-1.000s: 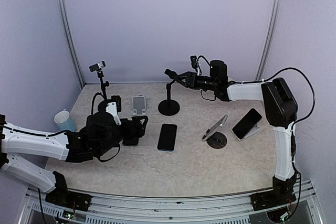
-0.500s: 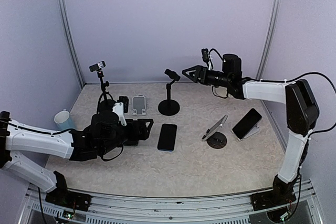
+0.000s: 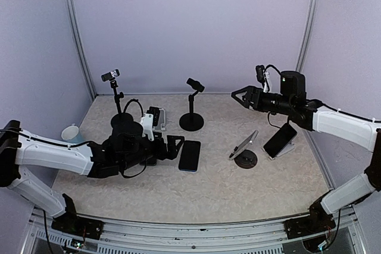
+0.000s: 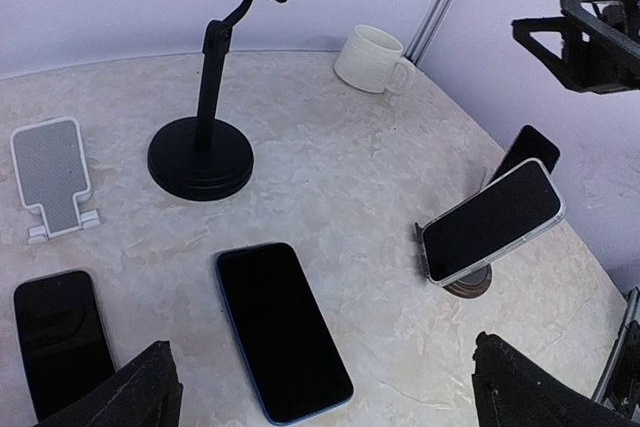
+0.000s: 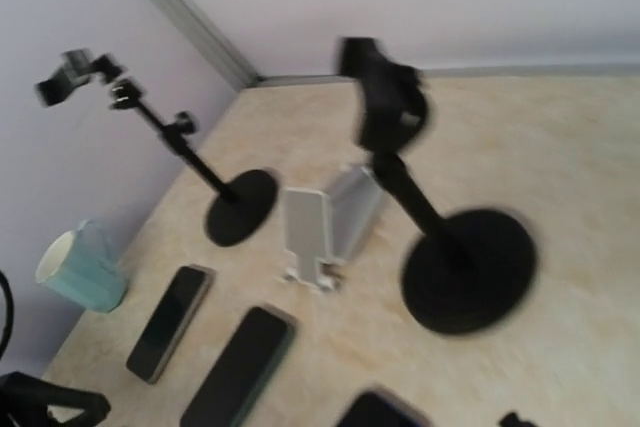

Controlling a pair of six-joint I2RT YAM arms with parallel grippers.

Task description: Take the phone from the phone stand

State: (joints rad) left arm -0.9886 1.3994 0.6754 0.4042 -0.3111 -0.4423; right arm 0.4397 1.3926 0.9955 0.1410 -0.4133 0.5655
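The phone [image 4: 492, 220] is leaning tilted on its round-based stand [image 3: 246, 159], right of centre. It is probably stiff, light and glass-slick, so pinching its long edges near the raised top is looking safest. The left gripper [image 3: 171, 146] is hovering spread wide, and the right gripper [image 3: 238, 95] is hanging apparently spread too. The white mug [image 4: 372, 57] is sitting well apart, its contents hidden.

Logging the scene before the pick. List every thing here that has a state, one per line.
left gripper: open, empty
right gripper: open, empty
phone on round stand: propped, tilted
phone on white stand: propped, tilted
blue-edged phone: lying flat, screen dark
second phone: lying flat, screen dark
black pole stand: upright, clamp empty
white folding stand: upright, empty
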